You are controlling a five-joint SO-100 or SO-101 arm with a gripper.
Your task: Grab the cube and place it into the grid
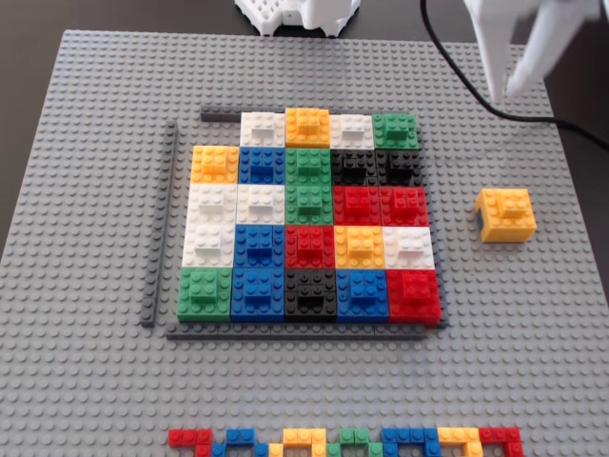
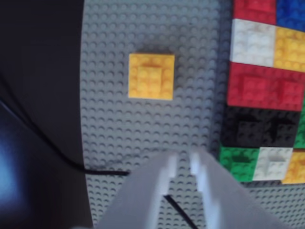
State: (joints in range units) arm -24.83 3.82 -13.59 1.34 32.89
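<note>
A yellow-orange cube (image 1: 505,213) sits alone on the grey baseplate (image 1: 86,381), to the right of the grid of coloured bricks (image 1: 309,224) in the fixed view. The grid's top-left cell (image 1: 215,131) is bare baseplate. My white gripper (image 1: 507,90) hangs above the plate's far right corner, beyond the cube and not touching it. In the wrist view the cube (image 2: 151,76) lies ahead of my gripper (image 2: 185,161), whose jaws stand slightly apart and empty. The grid's edge (image 2: 267,86) shows at the right.
A black cable (image 1: 457,71) runs across the plate's far right corner, and under the jaws in the wrist view (image 2: 176,210). Thin grey strips (image 1: 162,224) frame the grid. A row of coloured bricks (image 1: 347,441) lines the near edge. The arm's white base (image 1: 295,14) stands beyond the far edge.
</note>
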